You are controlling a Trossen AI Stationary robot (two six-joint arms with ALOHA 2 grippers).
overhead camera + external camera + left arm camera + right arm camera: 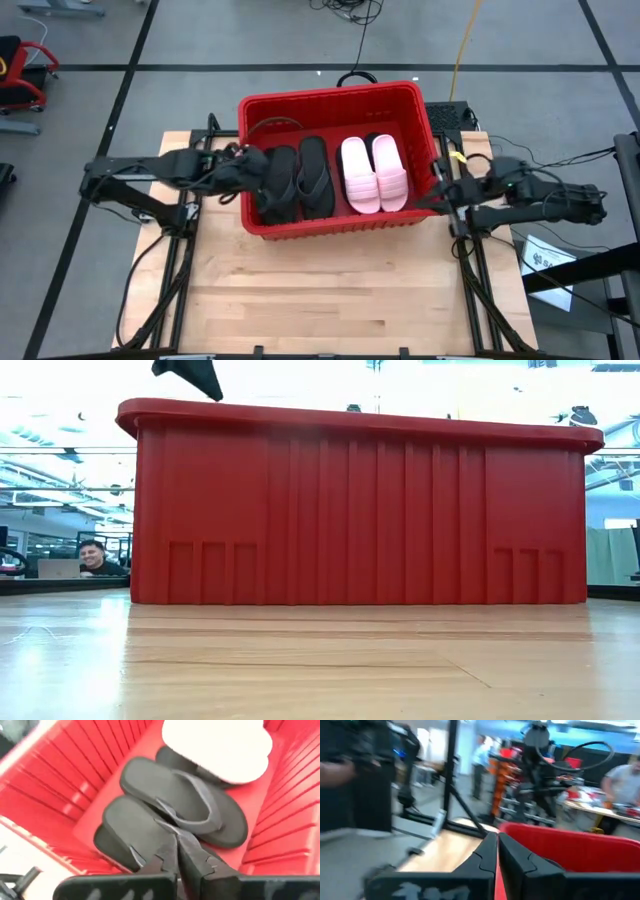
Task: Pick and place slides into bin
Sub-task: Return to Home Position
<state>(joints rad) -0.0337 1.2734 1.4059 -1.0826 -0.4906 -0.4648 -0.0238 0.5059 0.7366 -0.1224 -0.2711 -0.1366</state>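
Observation:
The red bin [330, 92] stands at the table's far middle and fills the low view [360, 510]. In it lie black flip-flops at the left and the pale pink pair [374, 175] at the right. My left gripper [258, 172] is shut above the bin's left part. In the left wrist view [175, 845] its tips stand over a black flip-flop [130, 825] that lies against another [175, 795]. My right gripper [437, 192] is shut and empty just outside the bin's right wall [560, 850]. My left gripper: its shut fingertips [170, 840] show right over the nearer flip-flop's strap [162, 824], coming from above. I cannot tell whether they touch it. The flip-flop rests in the bin on the sandals under it.
The bin's black handle [355, 76] lies over its far rim. Bare wooden table [330, 290] spreads on the near side of the bin. A person [92, 557] sits beyond the table. More people [620, 780] show in the room.

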